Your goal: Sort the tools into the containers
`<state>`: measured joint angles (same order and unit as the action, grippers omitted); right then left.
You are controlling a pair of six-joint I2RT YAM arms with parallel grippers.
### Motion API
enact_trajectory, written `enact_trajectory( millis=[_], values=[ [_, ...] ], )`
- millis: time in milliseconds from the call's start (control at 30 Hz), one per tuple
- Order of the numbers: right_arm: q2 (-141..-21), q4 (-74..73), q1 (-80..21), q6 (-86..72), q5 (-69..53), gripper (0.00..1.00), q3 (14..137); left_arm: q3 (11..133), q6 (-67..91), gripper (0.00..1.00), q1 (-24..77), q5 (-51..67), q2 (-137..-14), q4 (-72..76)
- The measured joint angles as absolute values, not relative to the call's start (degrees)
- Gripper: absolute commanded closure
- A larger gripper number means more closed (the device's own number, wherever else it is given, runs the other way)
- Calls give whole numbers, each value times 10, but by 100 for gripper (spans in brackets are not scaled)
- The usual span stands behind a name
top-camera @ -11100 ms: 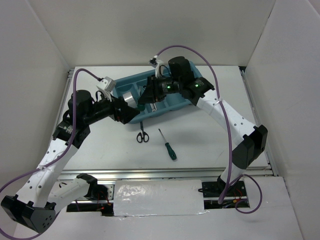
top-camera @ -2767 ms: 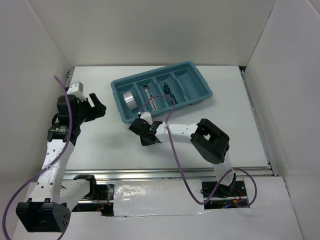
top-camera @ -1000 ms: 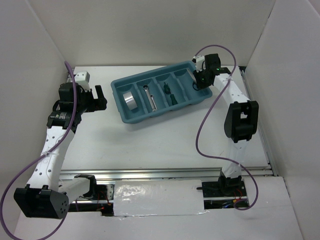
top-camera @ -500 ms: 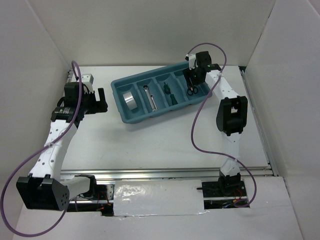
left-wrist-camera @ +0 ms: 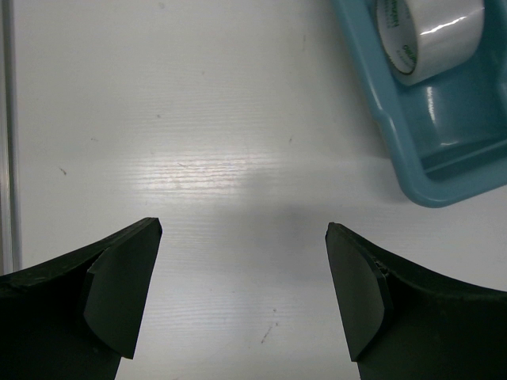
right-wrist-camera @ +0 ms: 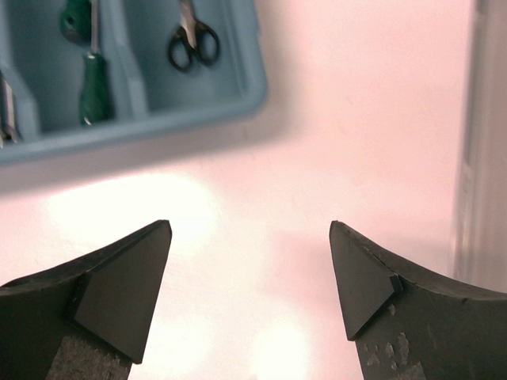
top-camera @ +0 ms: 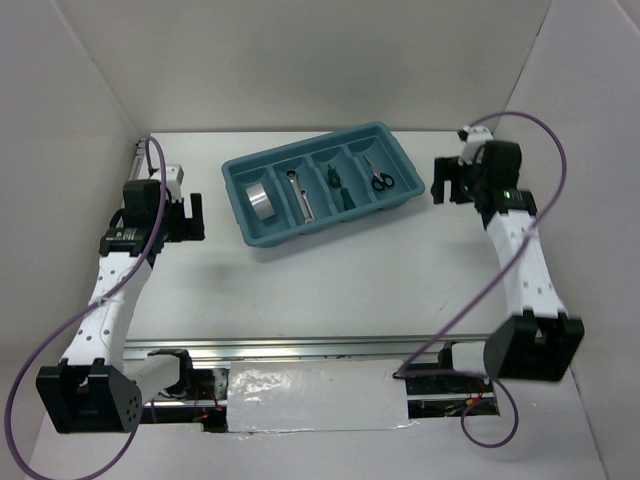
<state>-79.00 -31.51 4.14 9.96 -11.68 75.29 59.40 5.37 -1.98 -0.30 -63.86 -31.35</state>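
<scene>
1. Finds the left gripper (left-wrist-camera: 242,229) hanging over the table (top-camera: 330,290) with its fingers spread wide and nothing between them, probably because no tool lies out within its reach.
2. Puts the teal tray (top-camera: 300,230) ahead and to the right of that gripper, well apart from the fingertips.
3. Shows the silver tape roll (left-wrist-camera: 432,36) in the compartment nearest the left gripper, resting against the tray wall on that side.
4. Finds the right gripper (right-wrist-camera: 249,229) just as wide apart and just as empty, standing off from the tray's end wall rather than over any compartment.
5. Places the black-handled scissors (right-wrist-camera: 192,39) ahead and to the left of the right gripper, flat in the compartment nearest it, blades pointing away. Looks set there alone so that each kind of tool has a slot to itself.
6. Sets the long screwdriver (right-wrist-camera: 95,79) and the stubby screwdriver (right-wrist-camera: 75,20) one compartment farther left of that gripper, together as a pair.
7. Lays the two wrenches (top-camera: 303,195) one compartment farther on, between the screwdrivers and the tape, as seen from overhead.
8. Reads as finished: every tool in a compartment, none on the table. Seems to call for no further grasp, with the arms standing on opposite sides of the tray and leaving it unobstructed.
</scene>
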Motion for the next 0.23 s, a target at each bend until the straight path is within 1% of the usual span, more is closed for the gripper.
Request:
enact_trajectory(
  millis=[67, 100, 167, 233],
  values=[
    [-700, -296, 65, 103, -110, 9, 668, 558, 39, 1, -25, -12, -615, -298],
    [-660, -281, 70, 105, -110, 7, 627, 536, 28, 1, -26, -15, -603, -286],
    [-602, -265, 74, 111, -112, 5, 552, 500, 10, 1, -27, -17, -581, -275],
    [-578, -264, 77, 114, -112, 4, 502, 476, -4, 1, -27, -18, -566, -269]
  ],
)
